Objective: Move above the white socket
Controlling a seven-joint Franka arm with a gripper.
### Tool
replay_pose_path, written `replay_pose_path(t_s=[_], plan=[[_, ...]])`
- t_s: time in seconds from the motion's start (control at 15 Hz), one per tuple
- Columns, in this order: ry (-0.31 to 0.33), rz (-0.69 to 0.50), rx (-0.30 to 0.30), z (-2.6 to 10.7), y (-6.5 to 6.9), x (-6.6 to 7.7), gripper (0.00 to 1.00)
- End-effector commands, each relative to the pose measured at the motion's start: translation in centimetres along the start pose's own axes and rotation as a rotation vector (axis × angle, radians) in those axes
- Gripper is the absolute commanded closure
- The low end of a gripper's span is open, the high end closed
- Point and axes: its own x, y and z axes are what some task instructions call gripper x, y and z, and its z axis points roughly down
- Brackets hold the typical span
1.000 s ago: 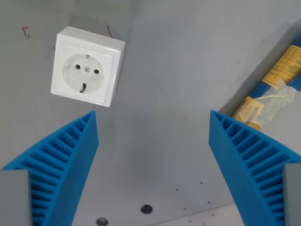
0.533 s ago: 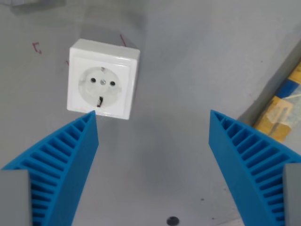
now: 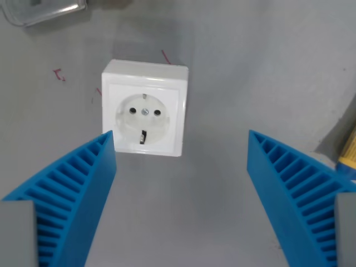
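A plain grey table surface (image 3: pixel 250 72) fills almost all of the wrist view, matte and evenly lit, with a few small red pen marks (image 3: pixel 59 74) drawn on it toward the wrist view's upper left. The white socket (image 3: pixel 145 108) lies flat on this surface, in the upper middle of the picture and a little to the wrist view's left of centre. It is a square plastic block with a raised square frame and a round recessed face; inside the recess there are two dark pin holes side by side, a small screw between them, and a dark clip at the lower edge. Two short red lines show on the table just beside the socket, one at its top right corner and one by its left edge. The gripper (image 3: pixel 181 136) looks down from above with its jaws spread wide and nothing between them. Its two blue ribbed fingers (image 3: pixel 72 189) rise from the bottom corners of the picture, one on each side, and their tips reach about the level of the socket's lower edge. The tip on the wrist view's left overlaps the socket's lower left corner in the picture. A shiny, clear-looking object (image 3: pixel 44 10) is cut off at the top left edge, and a strip of yellow and blue (image 3: pixel 349 153) shows at the right edge.
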Motion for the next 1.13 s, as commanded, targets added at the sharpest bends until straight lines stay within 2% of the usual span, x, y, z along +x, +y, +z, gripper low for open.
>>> replay_pose_path(t_s=[0.07,0.6,1.13], plan=[[0.008,0.135,-0.057,0.5,-1.2,0.6,0.0],[0.012,0.15,-0.074,2.0,-2.5,0.7,0.0],[0.034,0.136,-0.069,2.6,-2.9,0.4,0.0]])
